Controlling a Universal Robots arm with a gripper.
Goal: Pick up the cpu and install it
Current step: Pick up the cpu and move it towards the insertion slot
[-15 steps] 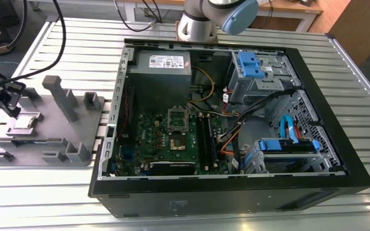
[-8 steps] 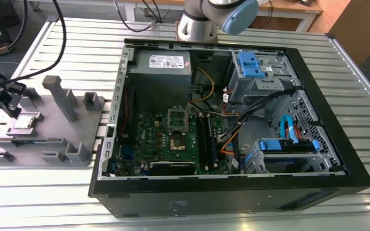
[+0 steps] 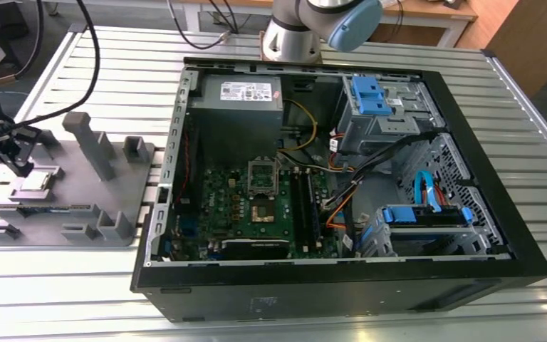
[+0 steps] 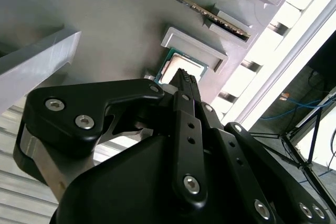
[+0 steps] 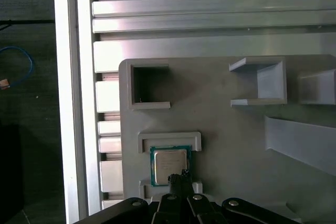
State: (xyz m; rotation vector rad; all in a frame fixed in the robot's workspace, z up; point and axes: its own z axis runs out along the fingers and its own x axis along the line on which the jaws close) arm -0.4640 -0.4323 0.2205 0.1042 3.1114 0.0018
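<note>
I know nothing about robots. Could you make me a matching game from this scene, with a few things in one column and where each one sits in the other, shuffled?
Things:
1. cpu
2. gripper
3. computer case
4. fixture plate

Places:
A. lying open on the slatted table, at the exterior view's right
B. just over the cpu
C. in a shallow recess of the fixture plate
D. beside the case, at the exterior view's left

Pairs: 1-C, 2-B, 3-A, 4-D.

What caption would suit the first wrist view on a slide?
End effector poised over the cpu seated in a fixture pocket.
</note>
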